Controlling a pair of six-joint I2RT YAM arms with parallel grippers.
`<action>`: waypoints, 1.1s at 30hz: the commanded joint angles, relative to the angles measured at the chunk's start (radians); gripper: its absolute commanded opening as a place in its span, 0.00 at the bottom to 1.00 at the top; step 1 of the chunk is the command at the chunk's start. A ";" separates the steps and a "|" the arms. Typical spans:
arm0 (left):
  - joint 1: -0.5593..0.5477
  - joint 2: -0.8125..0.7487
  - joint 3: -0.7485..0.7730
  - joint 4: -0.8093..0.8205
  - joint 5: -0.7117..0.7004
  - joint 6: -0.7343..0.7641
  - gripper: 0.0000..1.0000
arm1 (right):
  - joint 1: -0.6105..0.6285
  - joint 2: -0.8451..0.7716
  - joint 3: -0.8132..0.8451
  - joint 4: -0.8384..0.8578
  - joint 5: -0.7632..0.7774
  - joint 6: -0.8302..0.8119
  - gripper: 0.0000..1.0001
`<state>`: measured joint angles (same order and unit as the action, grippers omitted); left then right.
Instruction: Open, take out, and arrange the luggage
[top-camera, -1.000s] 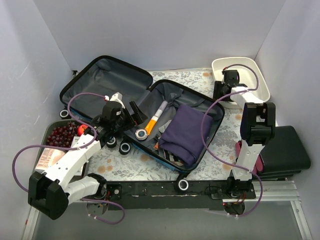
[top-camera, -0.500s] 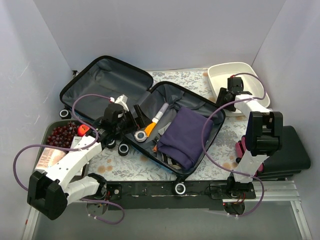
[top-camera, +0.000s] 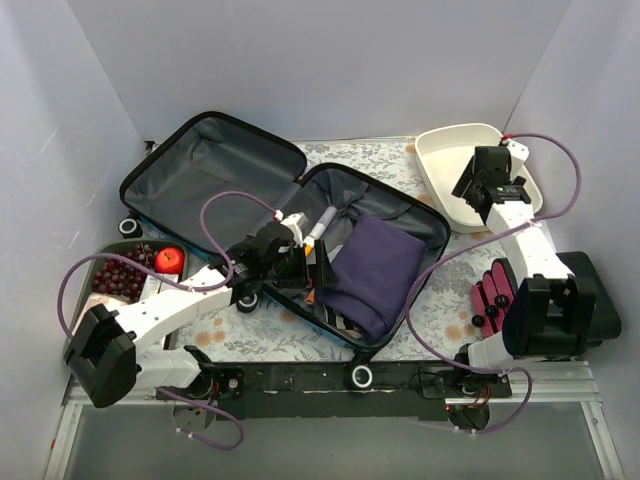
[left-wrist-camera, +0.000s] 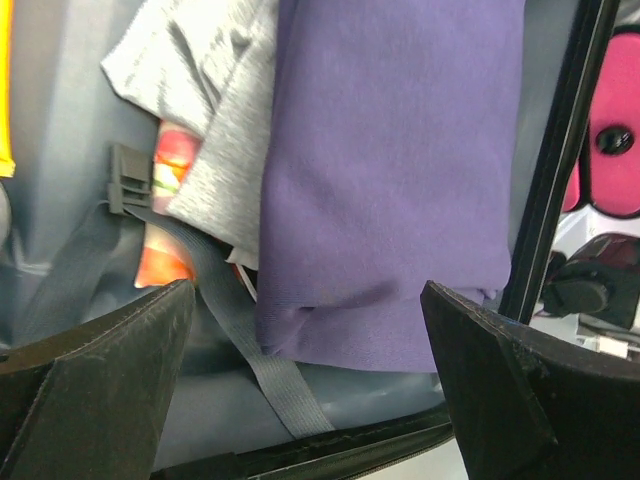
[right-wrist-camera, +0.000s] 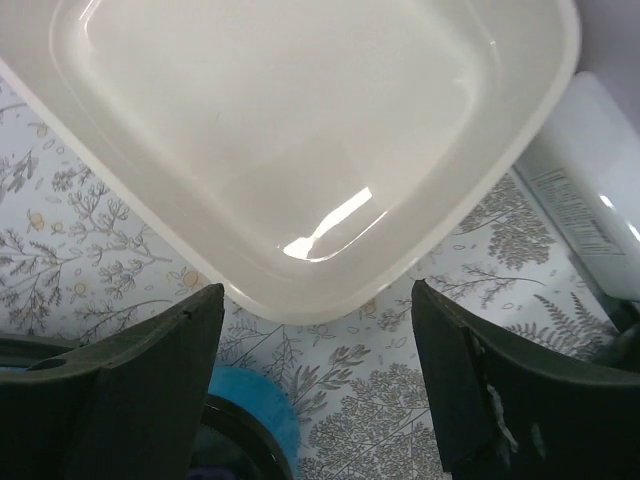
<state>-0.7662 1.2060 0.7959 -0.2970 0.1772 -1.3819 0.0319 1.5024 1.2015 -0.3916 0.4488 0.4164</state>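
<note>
Top view, luggage (top-camera: 215, 165): lying fully open, left of centre on the worktop (top-camera: 260, 335); lid half at far left, base half toward the middle.
Top view, contents: folded purple cloth (top-camera: 375, 270) in the base half.
Top view, left gripper (top-camera: 312, 265): inside the base half, just beside the cloth.
Top view, right gripper (top-camera: 472, 190): over the white tub (top-camera: 445, 150), far right.
Top view, tray (top-camera: 105, 255): left of the luggage, holding grapes (top-camera: 120, 272) and a red apple (top-camera: 170, 258).
Top view, black case (top-camera: 590, 290): at the right edge.
Left wrist, left gripper (left-wrist-camera: 310, 390): spread wide, empty, above the purple cloth (left-wrist-camera: 390, 170).
Left wrist, grey garment (left-wrist-camera: 215, 120): touching the cloth's left side.
Left wrist, strap (left-wrist-camera: 250, 340): dark grey, buckled, across the lining.
Right wrist, right gripper (right-wrist-camera: 315, 390): fingers well apart, nothing between them.
Right wrist, white tub (right-wrist-camera: 330, 300): empty, on the floral worktop (right-wrist-camera: 400, 400).
Right wrist, white tube (right-wrist-camera: 590, 190): just beside the tub.
</note>
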 joint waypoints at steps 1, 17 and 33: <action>-0.059 0.043 0.043 -0.040 -0.036 0.017 0.98 | -0.021 -0.065 -0.034 -0.033 0.110 0.010 0.82; -0.125 0.142 0.057 -0.062 -0.165 -0.028 0.04 | 0.074 -0.349 -0.244 0.077 -0.585 -0.220 0.77; 0.044 0.322 0.269 -0.111 -0.433 0.131 0.00 | 0.281 -0.280 -0.273 0.034 -0.716 -0.487 0.76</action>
<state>-0.7681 1.5162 1.0199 -0.4442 -0.1501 -1.3540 0.3119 1.1961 0.9253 -0.3412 -0.2859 0.0193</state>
